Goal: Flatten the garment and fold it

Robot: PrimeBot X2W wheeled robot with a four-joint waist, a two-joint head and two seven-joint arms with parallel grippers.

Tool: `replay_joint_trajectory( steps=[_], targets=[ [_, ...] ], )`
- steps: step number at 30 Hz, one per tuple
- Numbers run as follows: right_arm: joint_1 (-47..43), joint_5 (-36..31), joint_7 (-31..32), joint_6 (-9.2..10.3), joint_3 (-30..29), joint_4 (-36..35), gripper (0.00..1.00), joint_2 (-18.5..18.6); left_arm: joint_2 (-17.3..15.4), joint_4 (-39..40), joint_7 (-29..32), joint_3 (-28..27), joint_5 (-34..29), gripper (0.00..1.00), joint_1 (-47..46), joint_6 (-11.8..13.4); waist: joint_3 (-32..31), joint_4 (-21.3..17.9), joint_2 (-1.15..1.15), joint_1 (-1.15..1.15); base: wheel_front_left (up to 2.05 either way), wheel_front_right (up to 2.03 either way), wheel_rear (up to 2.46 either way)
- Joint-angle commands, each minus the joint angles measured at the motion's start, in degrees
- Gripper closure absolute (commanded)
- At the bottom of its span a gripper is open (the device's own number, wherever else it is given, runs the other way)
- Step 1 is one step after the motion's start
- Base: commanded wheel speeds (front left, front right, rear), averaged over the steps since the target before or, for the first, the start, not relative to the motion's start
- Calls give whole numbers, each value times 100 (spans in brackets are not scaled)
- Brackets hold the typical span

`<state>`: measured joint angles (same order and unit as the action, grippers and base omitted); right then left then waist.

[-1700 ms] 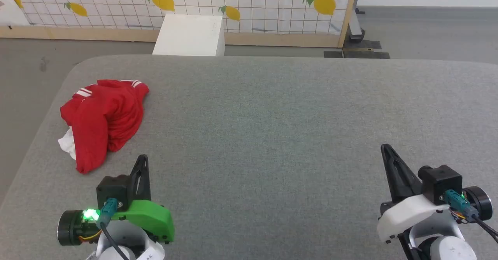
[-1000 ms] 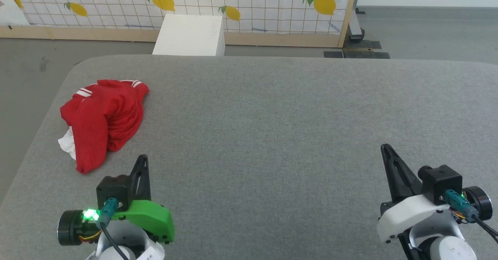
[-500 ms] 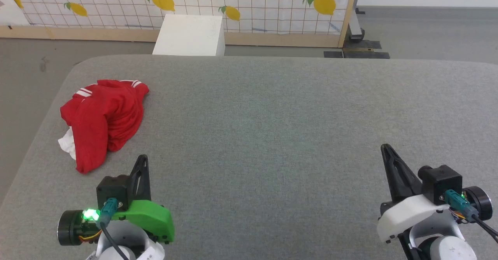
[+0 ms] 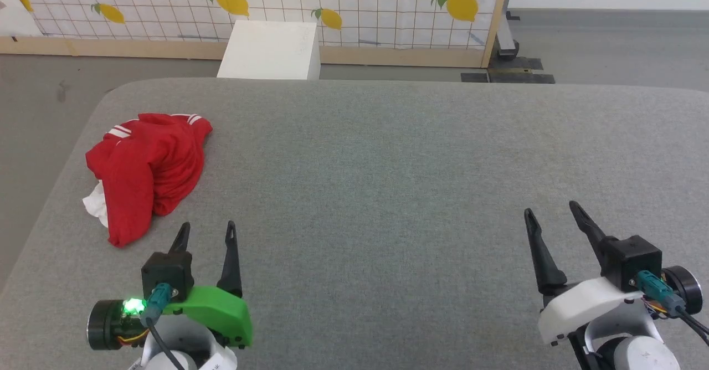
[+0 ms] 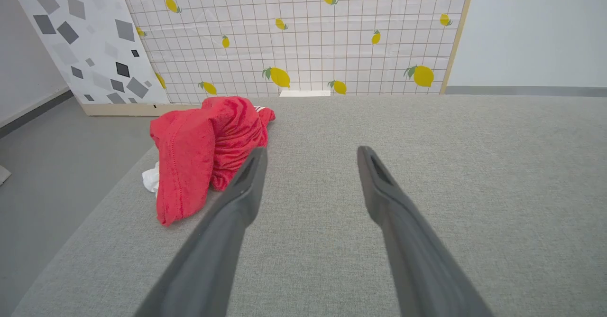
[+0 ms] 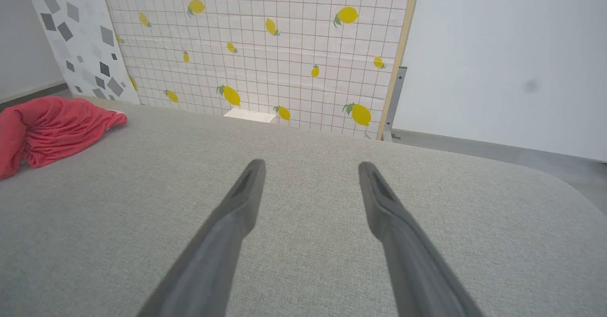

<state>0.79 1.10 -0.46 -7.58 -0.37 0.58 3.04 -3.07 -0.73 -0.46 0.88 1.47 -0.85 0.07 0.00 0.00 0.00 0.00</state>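
Crumpled red garment (image 4: 145, 170) lies in a heap at the far left of the grey table (image 4: 388, 154), near its edge. Left gripper (image 4: 206, 227), fingers apart and empty, is near it; right gripper (image 4: 550, 209), likewise apart, is well away.

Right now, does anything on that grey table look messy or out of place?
Only the red garment: it sits bunched in a heap near the left edge of the grey table, a white part poking out beneath, rather than lying flat. Nothing else looks odd.
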Motion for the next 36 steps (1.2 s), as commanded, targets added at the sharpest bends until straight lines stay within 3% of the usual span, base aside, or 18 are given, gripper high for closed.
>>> replay_joint_trajectory(
  steps=[1, 36],
  targets=[
    [-53, 71, -62, 1, -20, 30, 0, -1, 1, -42, -67, 32, 26, 0, -2, 33, -1, 0, 0, 0, 0, 0, 0],
    [-240, 428, -487, 3, -353, 79, 0, -6, -23, -422, -492, 317, 242, 0, -73, 160, -25, 7, 0, 0, 0, 0, 0]
  ],
)
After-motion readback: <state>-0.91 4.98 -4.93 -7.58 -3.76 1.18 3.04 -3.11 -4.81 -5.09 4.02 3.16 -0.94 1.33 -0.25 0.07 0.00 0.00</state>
